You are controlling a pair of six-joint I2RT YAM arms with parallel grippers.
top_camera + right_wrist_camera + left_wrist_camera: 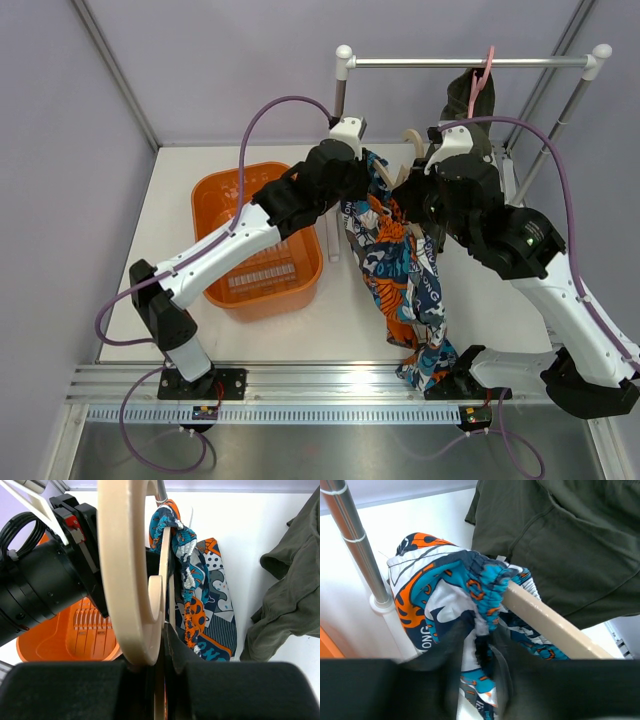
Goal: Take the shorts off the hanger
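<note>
- The shorts (400, 265), of thin fabric printed in orange, teal, navy and white, are draped over the hanger (122, 555) between the two arms, above the white table (175, 180).
- Their gathered elastic waistband is bunched around the hanger's flat beige bar.
- The left gripper (475, 650) is pinched on that waistband.
- The right gripper (161, 655) is clamped on the smooth hanger below its broad curved hook.
- A slotted orange plastic basket (215, 195) is placed at the left.
- A soft olive garment (570, 545) is hung from a pink hanger (485, 75) on the round metal rail (465, 62).
</note>
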